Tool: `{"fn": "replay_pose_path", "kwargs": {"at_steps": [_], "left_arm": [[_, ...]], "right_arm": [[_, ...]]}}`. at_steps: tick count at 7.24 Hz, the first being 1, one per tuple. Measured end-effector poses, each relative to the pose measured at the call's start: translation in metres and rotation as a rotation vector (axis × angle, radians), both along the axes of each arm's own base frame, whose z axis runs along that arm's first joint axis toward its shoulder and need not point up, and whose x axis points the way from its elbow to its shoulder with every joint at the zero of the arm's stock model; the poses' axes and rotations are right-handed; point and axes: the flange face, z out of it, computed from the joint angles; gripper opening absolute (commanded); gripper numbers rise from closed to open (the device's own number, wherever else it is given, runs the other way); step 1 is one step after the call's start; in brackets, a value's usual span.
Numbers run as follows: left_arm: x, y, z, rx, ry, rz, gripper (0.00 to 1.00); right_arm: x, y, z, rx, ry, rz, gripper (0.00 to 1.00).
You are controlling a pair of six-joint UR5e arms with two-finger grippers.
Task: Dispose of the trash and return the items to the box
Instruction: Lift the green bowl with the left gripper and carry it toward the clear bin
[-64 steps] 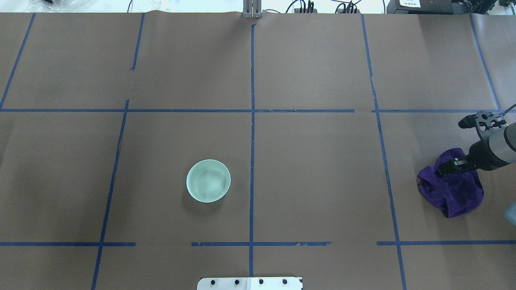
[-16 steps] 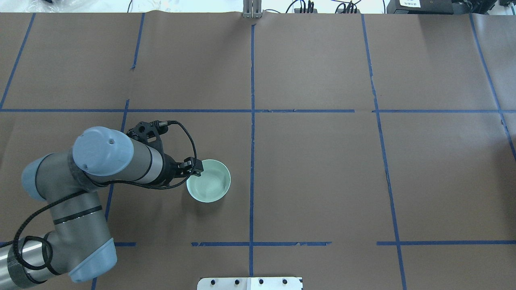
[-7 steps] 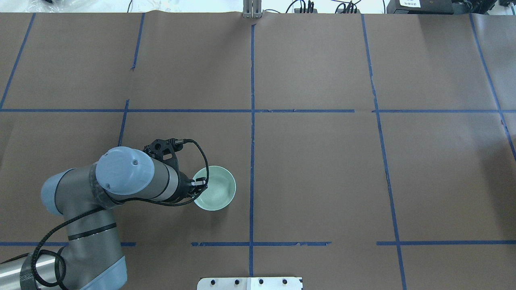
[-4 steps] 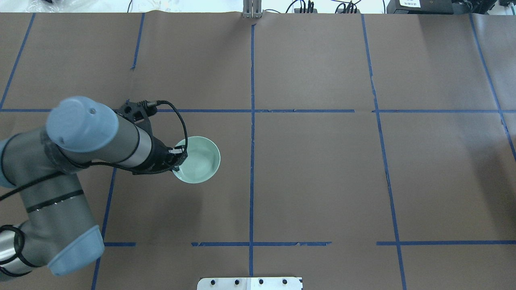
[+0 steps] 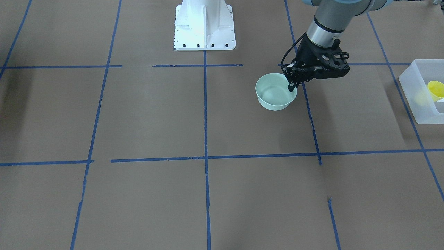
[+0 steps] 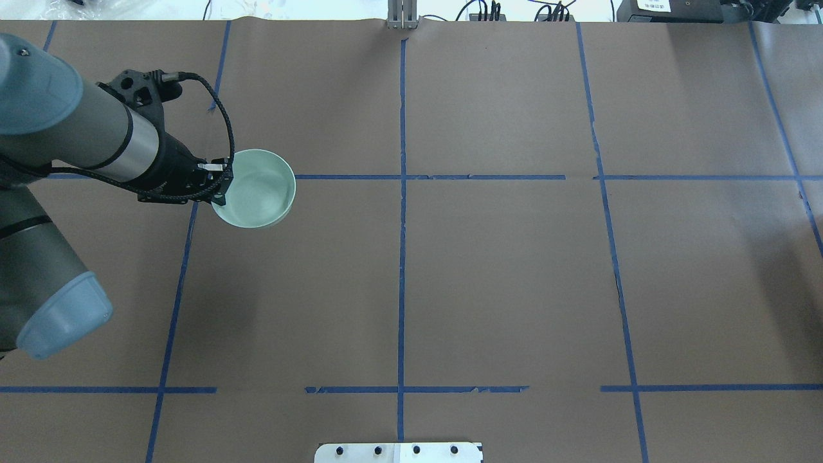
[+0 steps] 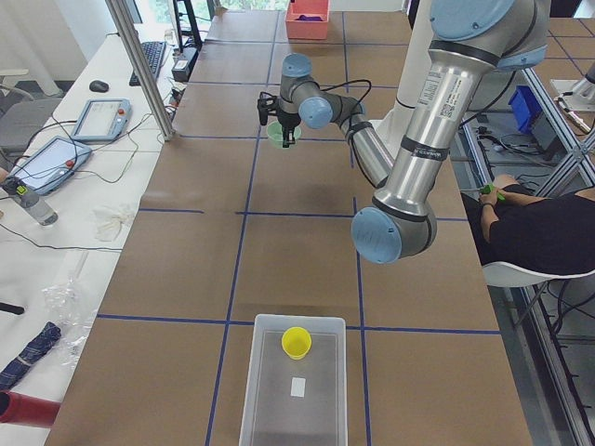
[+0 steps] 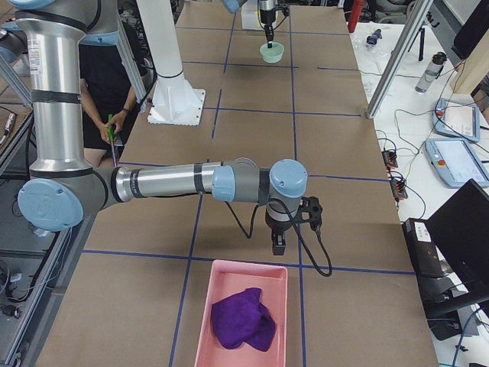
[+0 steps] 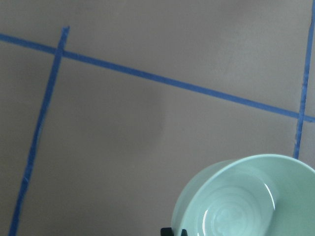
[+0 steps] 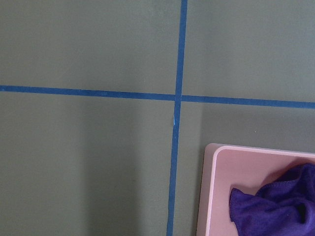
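Robot's left claw (image 5: 292,85) clamps the rim of one mint bowl (image 5: 274,92) above the table (image 5: 208,121) | one yellow cup (image 5: 436,88) sits inside one frosted box (image 5: 416,107) | one purple cloth (image 8: 243,321) fills one pink tray (image 8: 200,306) | right claw (image 8: 278,246) hangs near the tray, empty, whether open or shut impossible to tell.

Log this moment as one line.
left end effector: shut on rim of pale green round bowl | right end effector: empty, open or shut unclear | small yellow plastic cup: in translucent white bin
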Motion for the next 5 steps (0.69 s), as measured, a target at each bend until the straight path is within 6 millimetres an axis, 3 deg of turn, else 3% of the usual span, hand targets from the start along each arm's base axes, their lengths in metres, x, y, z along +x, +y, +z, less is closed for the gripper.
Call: {"fn": "replay_pose_path", "kwargs": {"at_steps": [3,5], "left_arm": [[-0.075,-0.044,0.02,0.097,-0.107,0.039,0.0],[-0.147,-0.072,0.064,0.101,-0.129,0.1,0.0]], "right_arm": [[-0.001,0.0,0.031,0.032,-0.01,0.003,1.0],[-0.001,0.002,0.042,0.028,-0.027,0.006,1.0]]}}
